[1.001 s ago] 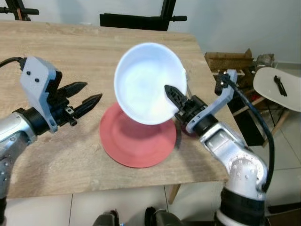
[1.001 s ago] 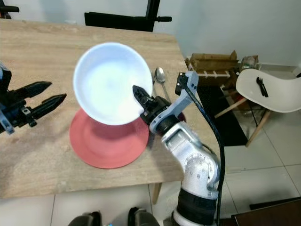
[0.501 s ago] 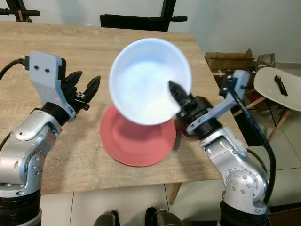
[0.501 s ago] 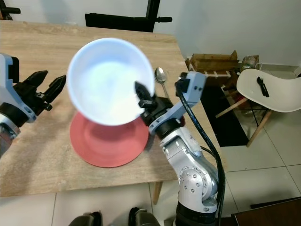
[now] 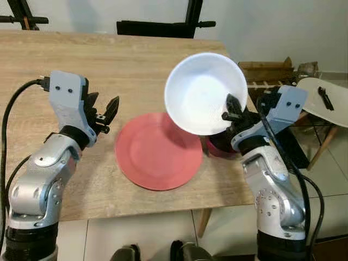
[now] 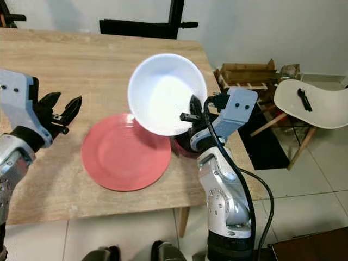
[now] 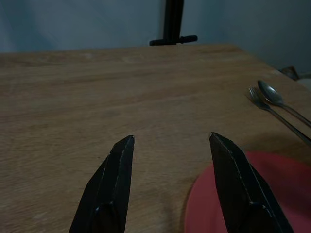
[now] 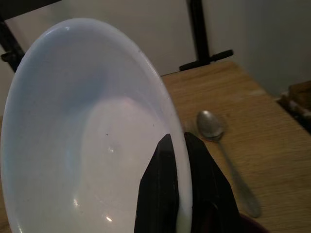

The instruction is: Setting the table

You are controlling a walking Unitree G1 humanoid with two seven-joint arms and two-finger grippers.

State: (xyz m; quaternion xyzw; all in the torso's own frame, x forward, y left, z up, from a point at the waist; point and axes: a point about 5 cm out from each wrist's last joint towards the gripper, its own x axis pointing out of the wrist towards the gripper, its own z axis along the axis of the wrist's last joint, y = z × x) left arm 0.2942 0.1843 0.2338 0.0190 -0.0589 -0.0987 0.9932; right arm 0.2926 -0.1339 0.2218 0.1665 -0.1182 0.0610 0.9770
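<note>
My right gripper (image 5: 230, 110) is shut on the rim of a white bowl (image 5: 204, 91), one finger inside and one outside. It holds the bowl tilted in the air over the right edge of a red plate (image 5: 155, 152). The plate lies flat on the wooden table (image 5: 81, 60). Left of the plate, my left gripper (image 5: 104, 104) hovers well above the table, open and holding nothing. A spoon (image 7: 273, 94) and a fork (image 7: 256, 95) lie on the table beyond the plate, toward the right edge.
A small dark red dish (image 5: 218, 148) sits on the table under my right wrist, near the right edge. Off the table to the right are a white chair (image 5: 325, 99) and a wooden crate (image 5: 265, 69). A black stand (image 5: 157, 26) is behind the far edge.
My right gripper has carried the bowl to the right, so most of the red plate is uncovered. My left arm has turned and drawn in, with its fingers still open.
</note>
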